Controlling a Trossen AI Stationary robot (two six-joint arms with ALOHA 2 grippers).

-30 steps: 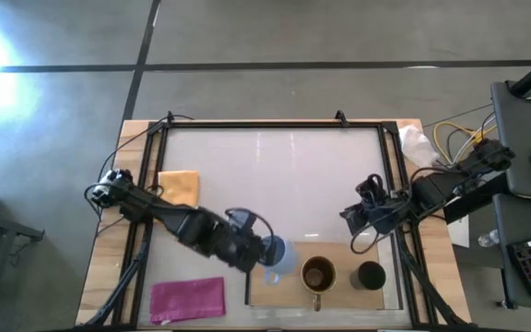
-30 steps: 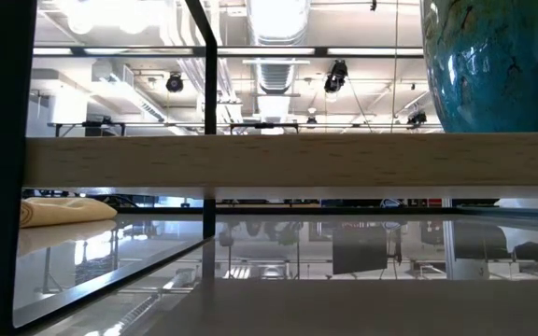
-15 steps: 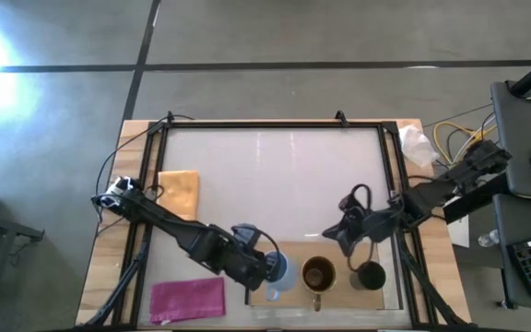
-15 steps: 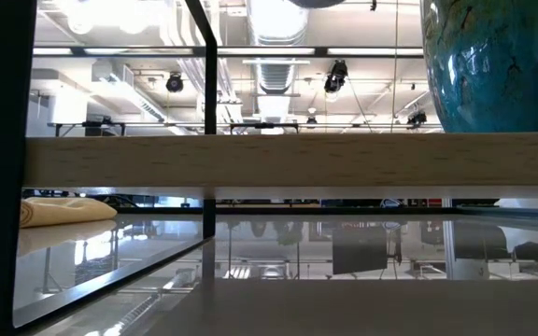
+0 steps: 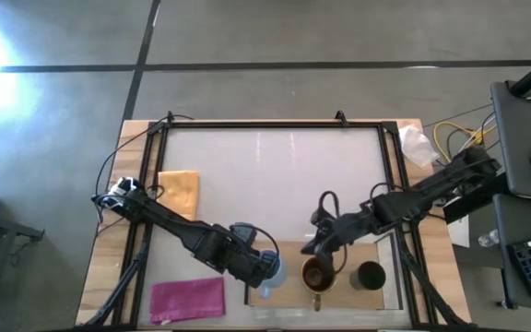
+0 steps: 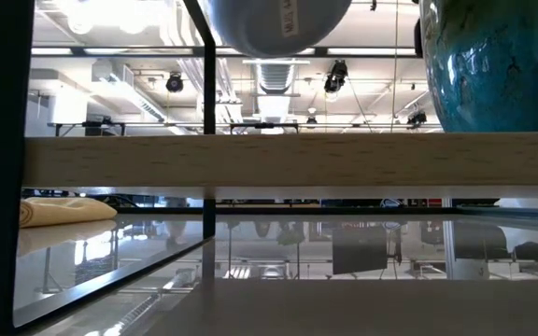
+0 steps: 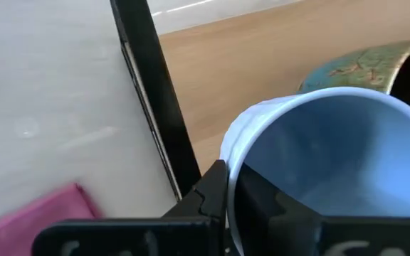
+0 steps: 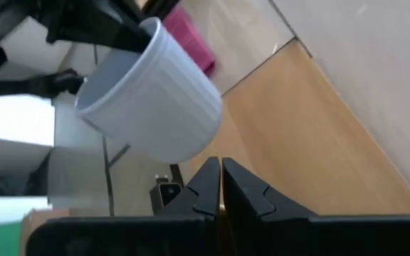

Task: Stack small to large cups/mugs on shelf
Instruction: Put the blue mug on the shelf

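My left gripper (image 5: 262,266) is shut on a light blue mug (image 5: 273,269) over the left end of the shelf, a light wooden board (image 5: 337,251) at the table's near edge. In the low view the mug's base (image 6: 274,23) hangs above the board. A brown mug (image 5: 318,275) with a teal outside (image 6: 493,65) and a black cup (image 5: 370,275) stand on the board. My right gripper (image 5: 321,246) is shut, its fingertips (image 8: 206,181) just above the brown mug's far rim. My left gripper holds the light blue mug by its rim (image 7: 232,165), one finger inside the mug and one outside on its wall. The fingers come slanting from the table's left. The mug is lifted clear of the board and tilted. Whether my right gripper touches the brown mug, I cannot tell.
A pink cloth (image 5: 187,300) lies at the near left and a yellow cloth (image 5: 179,187) farther back on the left. Thin dark frame rails (image 5: 275,124) run around the table. A crumpled white thing (image 5: 416,143) lies at the far right corner.
My left gripper has carried the light blue mug toward the table's near edge and down over the board's left end; its base now shows in the low view. My right gripper has moved from the right rail toward the table's left and near edge, to the brown mug.
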